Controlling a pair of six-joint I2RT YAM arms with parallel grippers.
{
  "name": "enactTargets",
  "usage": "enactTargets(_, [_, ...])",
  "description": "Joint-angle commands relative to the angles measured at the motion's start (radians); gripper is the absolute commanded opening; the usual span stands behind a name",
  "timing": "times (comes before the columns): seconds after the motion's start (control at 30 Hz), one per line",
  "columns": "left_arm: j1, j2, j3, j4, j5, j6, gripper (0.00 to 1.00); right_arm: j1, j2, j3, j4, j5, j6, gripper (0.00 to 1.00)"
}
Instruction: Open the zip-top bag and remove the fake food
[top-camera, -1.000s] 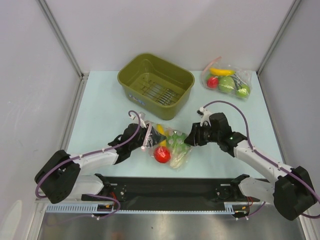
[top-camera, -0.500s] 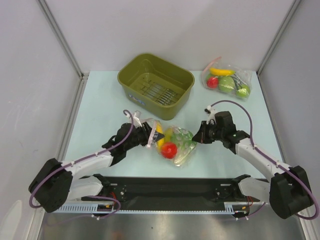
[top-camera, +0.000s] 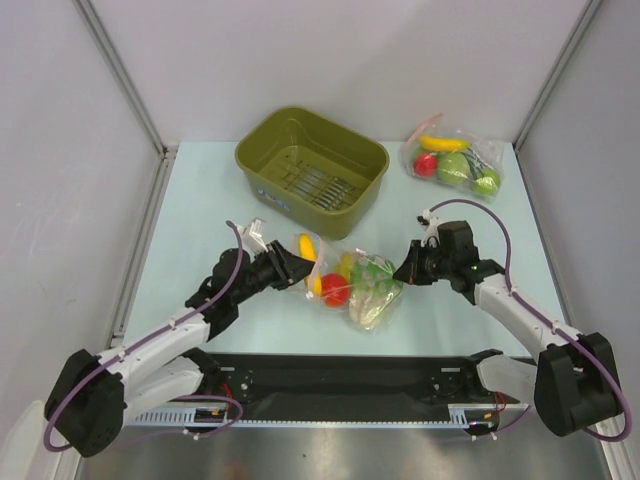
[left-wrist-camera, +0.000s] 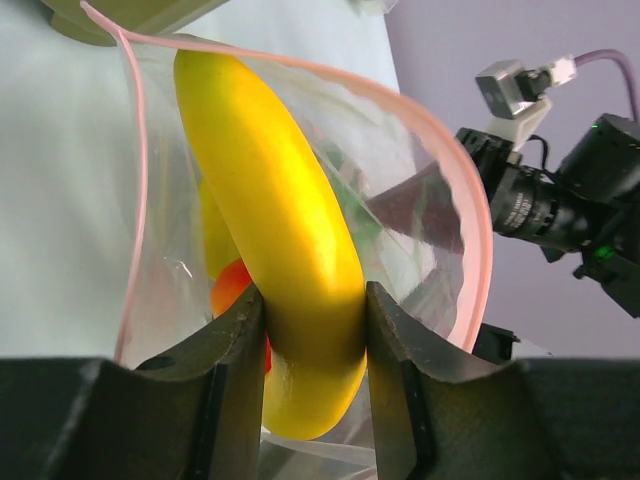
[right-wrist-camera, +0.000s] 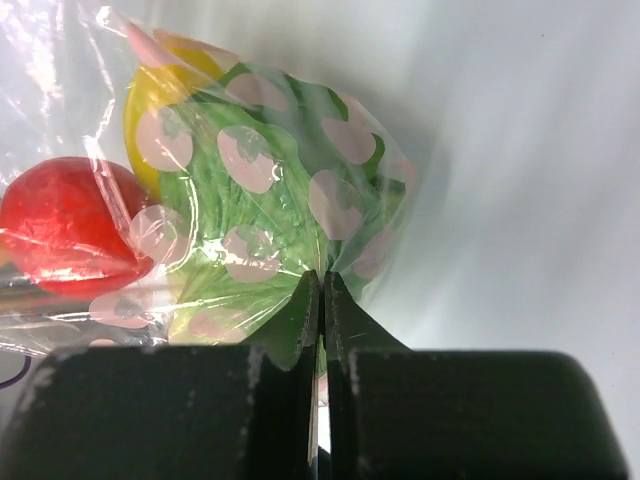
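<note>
Left wrist view: left end effector is clamped on the banana, probably to pull it from the zip-top bag. Meanwhile the right end effector pinches the plastic, anchoring it.

A: Left arm?
B: Black left gripper points to 3 o'clock, fingers clamped on yellow plastic banana.
A: Right?
B: Black right gripper points to 9 o'clock, jaws pinched flat on crinkly clear zip-top bag.

Green bin close behind zip-top bag
</note>
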Motion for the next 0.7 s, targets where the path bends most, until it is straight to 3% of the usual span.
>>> enactTargets(0.0, [0.028,-0.064,-0.001,0.054,0.041,-0.031,0.2,-0.009,0.009,0.037,0.006,0.04,-0.03,0.0])
enactTargets(0.47, [0.086,-0.225,0.076,-0.094,0.098,-0.022,0.21,-0.014,0.003,0.038,-0.004,0.053,-0.041,0.0])
enactTargets(0.67, [0.111,-0.272,0.195,-0.246,0.054,0.102,0.25,-0.018,0.001,0.032,-0.005,0.054,-0.044,0.0])
